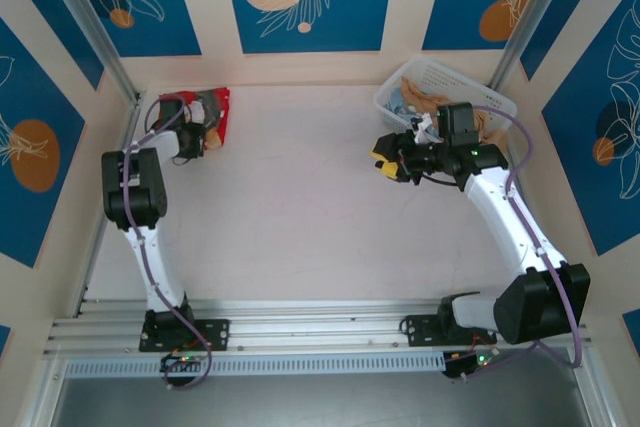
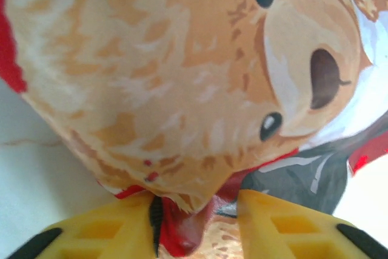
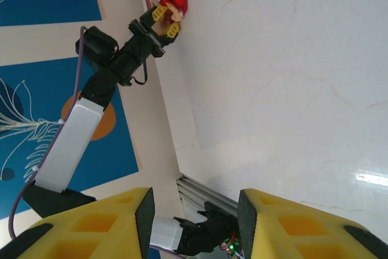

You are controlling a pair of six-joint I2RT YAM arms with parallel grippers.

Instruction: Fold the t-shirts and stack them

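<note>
At far-left corner, folded red t-shirt [image 1: 222, 107]

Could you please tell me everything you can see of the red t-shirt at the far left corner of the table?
The t-shirt is soft, bright red cloth with a large tan cartoon animal print, dark eyes and nose, and a grey patch. It lies folded into a compact shape, not spread out, on the far left corner of the table. The left hand is at it, its fingers apart, with a fold of red cloth between them.
</note>
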